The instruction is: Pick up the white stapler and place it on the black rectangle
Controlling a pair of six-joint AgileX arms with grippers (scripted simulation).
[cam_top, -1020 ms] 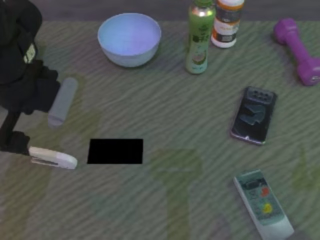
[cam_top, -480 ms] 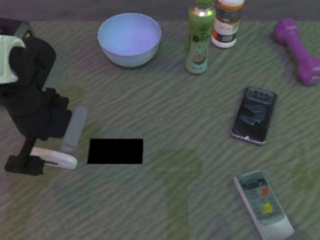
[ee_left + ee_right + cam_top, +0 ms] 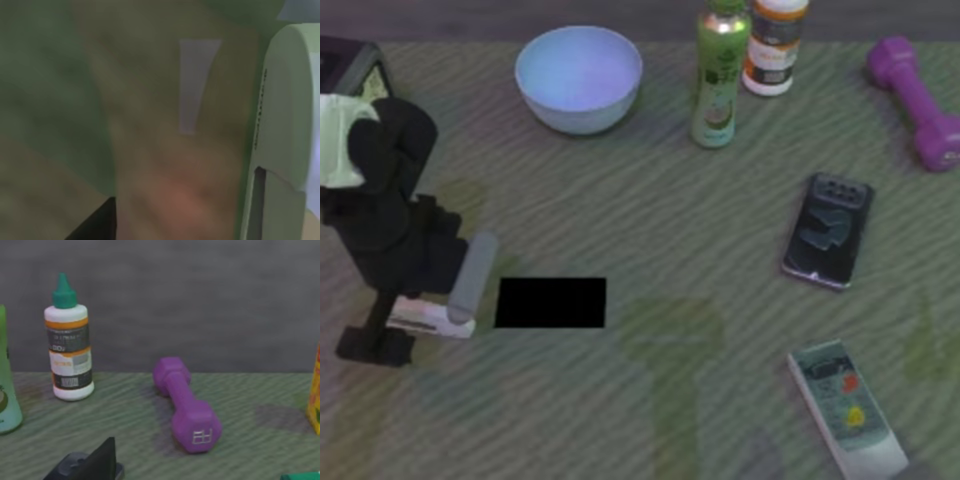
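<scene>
I start from the near edge of the table, at about 5 o'clock from the centre, where a grey-white remote (image 3: 847,408) with coloured buttons lies alone. Going up on the left side, at about 8 o'clock, my left gripper (image 3: 415,318) is down over the white stapler (image 3: 428,318). In the top view one dark finger (image 3: 370,338) stands on the near side of the stapler and a grey finger (image 3: 471,277) slants across its right end, so the jaws stand on both sides of the stapler and look close to its body; if they already pinch it, I cannot tell. In the left wrist view the stapler (image 3: 282,130) fills one side of the picture, very near to the camera, with its dark slit visible. The black rectangle (image 3: 550,302) lies just beside the stapler, at 3 o'clock from it, and nothing is on it. So I judge that the grasp is in progress, while the lift and the short carry to the rectangle are not yet done. Farther, at 3 o'clock from the centre, there is a black phone (image 3: 828,230). At the far edge stand a pale bowl (image 3: 579,78), a green bottle (image 3: 719,75), a white bottle (image 3: 775,45) and a purple dumbbell (image 3: 917,98). My right arm is parked outside the top view; its jaws I cannot tell.
</scene>
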